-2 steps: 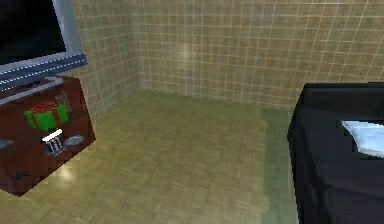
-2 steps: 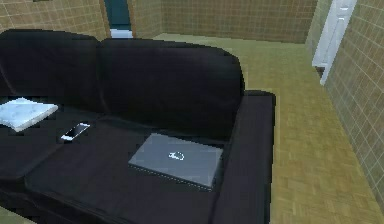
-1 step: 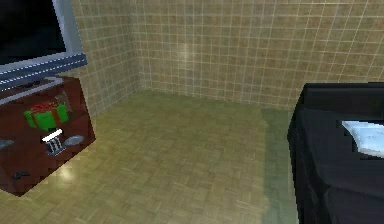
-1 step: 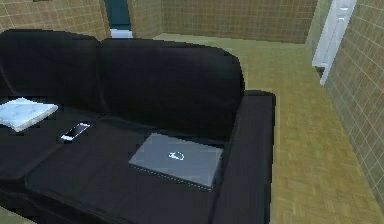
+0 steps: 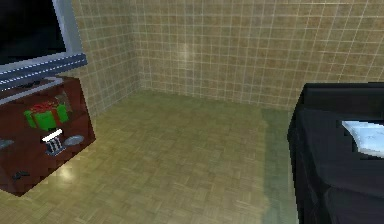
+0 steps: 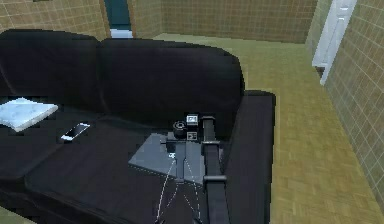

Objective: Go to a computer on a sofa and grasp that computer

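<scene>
Dark square arm [image 6: 213, 172], flat grey computer [image 6: 152, 155]

the sofa [image 6: 110, 85] has a smooth black, leather-like skin with a faint sheen on its cushions. the computer [image 6: 150, 155] on it is a matt grey slab. a white pad [image 6: 25, 112] looks like soft, dull cloth. the arm [image 6: 212, 170] is dark and matt. the floor [image 5: 180, 150] is tan wood parquet with a soft gloss, and the cabinet [image 5: 20, 170] looks like polished reddish wood.
</scene>
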Controlling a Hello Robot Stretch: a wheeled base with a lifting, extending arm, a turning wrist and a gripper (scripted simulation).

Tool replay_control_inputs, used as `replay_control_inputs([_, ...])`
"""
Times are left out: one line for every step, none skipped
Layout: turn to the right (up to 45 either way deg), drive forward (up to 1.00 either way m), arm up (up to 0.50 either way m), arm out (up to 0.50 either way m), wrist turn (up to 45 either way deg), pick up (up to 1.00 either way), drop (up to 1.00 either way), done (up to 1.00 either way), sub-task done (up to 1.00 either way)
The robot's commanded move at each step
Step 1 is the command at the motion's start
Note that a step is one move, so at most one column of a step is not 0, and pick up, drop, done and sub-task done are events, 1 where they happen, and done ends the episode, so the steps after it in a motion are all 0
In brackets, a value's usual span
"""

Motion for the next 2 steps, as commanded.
replay_control_inputs([0.0,0.0,0.0,0.0,45.0,0.0,0.0,0.0,0.0])
replay_control_inputs([0.0,0.0,0.0,0.0,45.0,0.0,0.0,0.0,0.0])
